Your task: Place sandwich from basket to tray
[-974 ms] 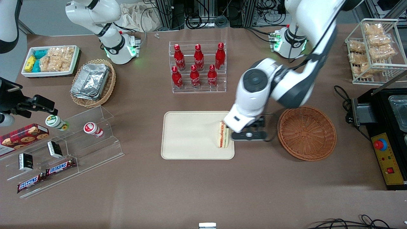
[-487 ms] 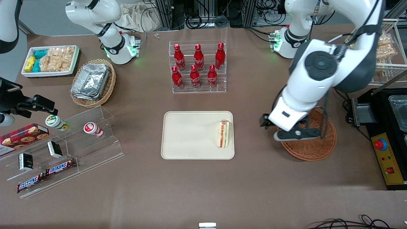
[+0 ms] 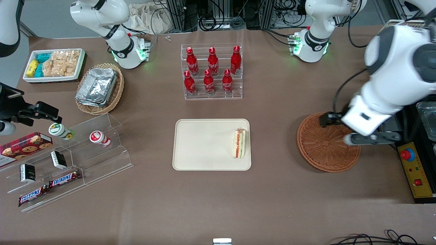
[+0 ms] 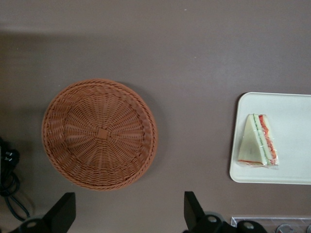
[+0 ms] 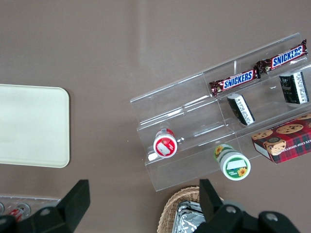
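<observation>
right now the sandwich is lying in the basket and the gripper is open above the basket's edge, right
Not quite: the sandwich lies on the tray, as the front view shows. The basket holds nothing. The gripper is indeed open above its edge.

Front view: high, looking steeply down over the whole table point(image 3: 218, 204), both arm bases at the frame's upper edge.

Left wrist view: faces straight down from well above the table; the gripper point(image 4: 127, 213), fingers spread wide, frames the basket point(image 4: 99, 134) and one end of the tray point(image 4: 291, 141) with the sandwich point(image 4: 258, 141). The front view shares all three: basket point(image 3: 328, 143), tray point(image 3: 204, 144), sandwich point(image 3: 239, 143).

Right wrist view: also straight down, over the clear acrylic rack point(image 5: 228, 126). It shares that rack point(image 3: 78, 160) and a tray point(image 5: 29, 125) end with the front view.
</observation>
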Motion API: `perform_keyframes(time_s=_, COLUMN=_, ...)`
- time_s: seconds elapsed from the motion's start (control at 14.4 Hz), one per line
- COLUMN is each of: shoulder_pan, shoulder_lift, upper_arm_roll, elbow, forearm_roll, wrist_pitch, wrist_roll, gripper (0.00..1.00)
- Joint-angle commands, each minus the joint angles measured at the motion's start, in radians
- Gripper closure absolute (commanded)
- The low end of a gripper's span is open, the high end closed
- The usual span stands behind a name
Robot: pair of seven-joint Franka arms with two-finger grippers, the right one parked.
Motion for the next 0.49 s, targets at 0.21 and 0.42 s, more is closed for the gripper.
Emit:
perform_keyframes(time_s=0.21, shoulder_pan=-0.081, shoulder_lift=-0.155, upper_arm_roll=0.216, elbow=-0.066, forearm_roll=-0.033, wrist_pitch=-0.133, wrist_roll=0.224, gripper=0.00)
perform_keyframes(time_s=0.42, shoulder_pan=-0.081, shoulder_lift=-0.219, upper_arm_roll=0.235, elbow=-0.106, forearm_roll=-0.004, wrist_pitch=-0.134, wrist_roll=0.221, gripper=0.00)
